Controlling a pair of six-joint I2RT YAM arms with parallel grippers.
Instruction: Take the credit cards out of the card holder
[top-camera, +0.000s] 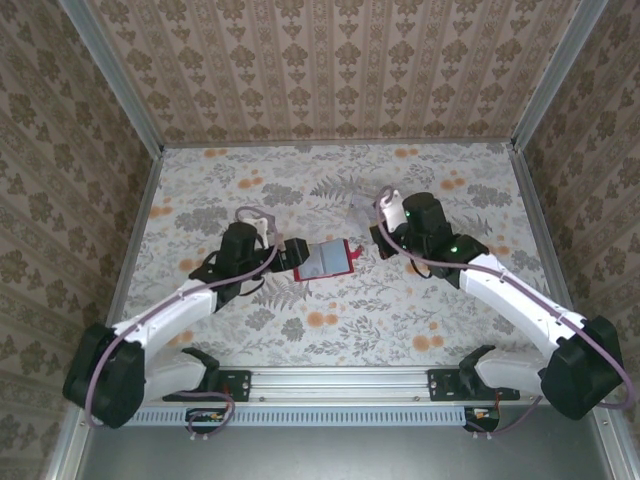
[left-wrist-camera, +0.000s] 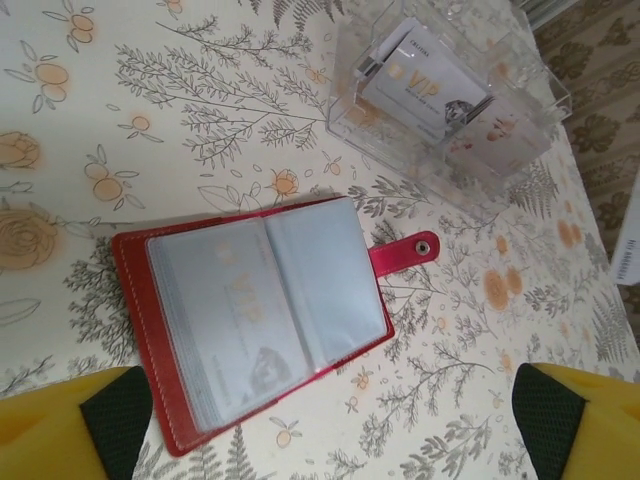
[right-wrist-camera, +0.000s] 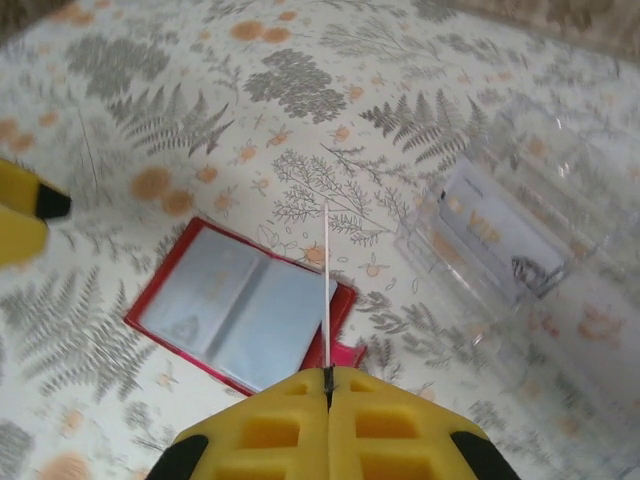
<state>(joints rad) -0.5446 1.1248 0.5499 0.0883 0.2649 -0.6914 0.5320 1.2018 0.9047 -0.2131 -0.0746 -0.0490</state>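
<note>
Pale thin plastic credit card (right-wrist-camera: 326, 290), pinched edge-on between the right jaws, likely needs lowering upright into the clear plastic box (left-wrist-camera: 515, 135), while the left jaws gape empty.

Glossy red card holder (left-wrist-camera: 260, 320), clear plastic tray (left-wrist-camera: 345, 115)

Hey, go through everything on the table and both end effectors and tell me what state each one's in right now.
Card holder: open, lying flat.
Closing tab: unfastened.
Pocketed card: tucked inside the holder, not yet out.
Clear box: open-topped, holding a VIP card.
Left end effector: open, empty.
Right end effector: shut on a thin card, seen edge-on.
</note>
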